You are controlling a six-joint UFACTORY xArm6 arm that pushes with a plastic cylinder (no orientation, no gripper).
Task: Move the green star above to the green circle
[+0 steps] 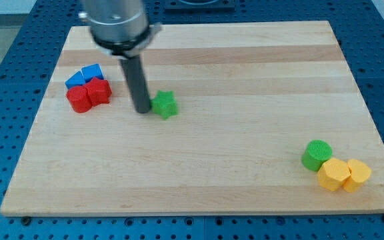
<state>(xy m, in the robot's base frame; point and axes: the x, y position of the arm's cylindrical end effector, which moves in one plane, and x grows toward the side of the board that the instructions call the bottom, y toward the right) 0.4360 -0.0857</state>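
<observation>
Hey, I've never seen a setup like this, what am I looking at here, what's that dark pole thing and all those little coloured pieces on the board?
This is one camera looking down at a wooden board. The dark pole is the end of a robot arm: it has no gripper and holds nothing, it only pushes. My tip rests on the board right against the green star, on the star's left in the view. Further left sit two blue blocks and two red blocks, bunched together. Near the view's bottom right are the green circle and two yellow blocks beside it. The star is meant to end up above that circle.
</observation>
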